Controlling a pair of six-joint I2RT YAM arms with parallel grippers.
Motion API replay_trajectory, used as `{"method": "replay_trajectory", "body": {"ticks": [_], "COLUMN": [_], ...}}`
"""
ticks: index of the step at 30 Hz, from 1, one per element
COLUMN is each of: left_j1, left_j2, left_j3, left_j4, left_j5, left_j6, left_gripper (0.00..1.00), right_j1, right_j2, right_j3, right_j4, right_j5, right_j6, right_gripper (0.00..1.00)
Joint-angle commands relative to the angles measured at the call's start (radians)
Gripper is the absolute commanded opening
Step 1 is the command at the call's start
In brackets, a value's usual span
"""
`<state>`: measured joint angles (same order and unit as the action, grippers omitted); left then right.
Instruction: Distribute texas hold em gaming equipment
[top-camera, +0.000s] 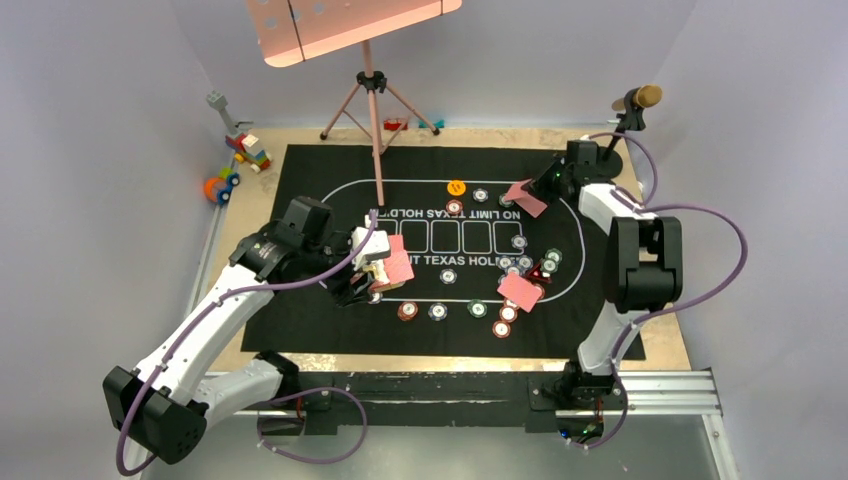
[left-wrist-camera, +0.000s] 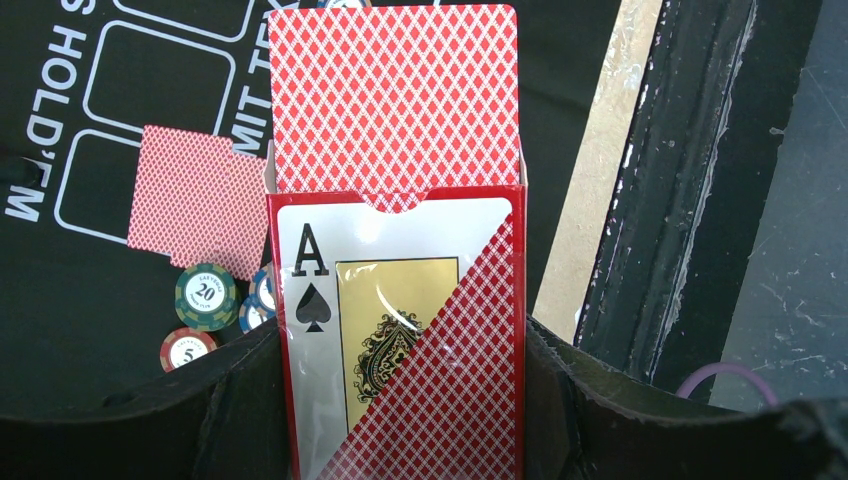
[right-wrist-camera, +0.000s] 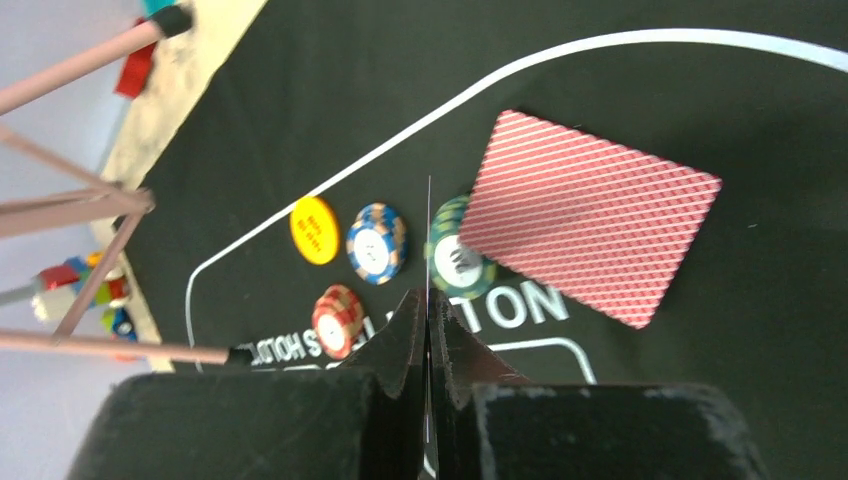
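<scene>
Left gripper (left-wrist-camera: 400, 425) clenched on the card box (left-wrist-camera: 400, 330), one finger (left-wrist-camera: 235, 390) against each long side, ace-of-spades face toward the wrist camera. Deck (left-wrist-camera: 395, 100) sticking up out of the box's open top, red diamond backs showing. Held above the felt mat (top-camera: 300, 320), left of centre. Below and to the side: two overlapping face-down cards (left-wrist-camera: 190, 200) flat on the mat, a green 20 chip (left-wrist-camera: 205, 295) and a red 5 chip (left-wrist-camera: 188, 348) just beside their lower edge. On the other side, mat edge, then a tan board strip (left-wrist-camera: 590, 200), then a black rail (left-wrist-camera: 680, 200); little room that way.

Right gripper (right-wrist-camera: 428, 300) pinched tight on a single card (right-wrist-camera: 428, 220), seen edge-on as a thin pale line rising from the fingertips. Hovering over the mat's far right end. Beneath it a row: orange button disc (right-wrist-camera: 315, 230), blue chip (right-wrist-camera: 376, 243), green chip (right-wrist-camera: 455, 262), red chip (right-wrist-camera: 338, 320). Another face-down card (right-wrist-camera: 590, 215) overlapping the green chip's edge. Bare felt beyond that card, out past the white oval line.

Tripod leg (right-wrist-camera: 110, 345) reaching onto the mat, foot near the red chip. Toy blocks (top-camera: 245, 150) off the mat's far left corner.
</scene>
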<state>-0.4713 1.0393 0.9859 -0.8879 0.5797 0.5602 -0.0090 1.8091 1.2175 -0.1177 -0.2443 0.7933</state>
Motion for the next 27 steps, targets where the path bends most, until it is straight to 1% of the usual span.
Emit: {"method": "replay_trajectory", "body": {"ticks": [1,5,9,12,17,19,23,27], "left_j1": [0.002,0.002,0.002,0.002,0.002,0.003,0.002,0.002], "left_j2": [-0.024,-0.03,-0.034,-0.033,-0.032,-0.032,-0.035,-0.04], "left_j3": [0.029,0.021,0.015,0.013,0.017,0.02,0.02,0.012], "left_j4": [0.032,0.027,0.024,0.026,0.025,0.024,0.023,0.025], "left_j5": [0.034,0.029,0.029,0.032,0.035,0.034,0.037,0.037], "left_j6": [-0.004,0.0,0.004,0.004,0.004,0.005,0.004,0.003], "left_gripper": [0.1,0.09,0.09,0.09,0.09,0.09,0.09,0.1], "right_j1": [-0.02,-0.035,-0.04,-0.041,-0.042,-0.042,-0.042,-0.041], "right_j2": [0.02,0.056,0.096,0.111,0.116,0.112,0.073,0.033], "right_j3": [0.026,0.042,0.097,0.103,0.085,0.081,0.048,0.058], "right_j4": [0.079,0.079,-0.01,-0.057,-0.111,-0.139,-0.143,-0.197], "right_j5": [0.122,0.154,0.175,0.183,0.191,0.198,0.206,0.224], "right_j6": [0.045,0.075,0.065,0.052,0.032,0.028,0.022,0.008], "right_gripper": [0.0,0.0,0.01,0.12,0.38,0.44,0.5,0.53]}}
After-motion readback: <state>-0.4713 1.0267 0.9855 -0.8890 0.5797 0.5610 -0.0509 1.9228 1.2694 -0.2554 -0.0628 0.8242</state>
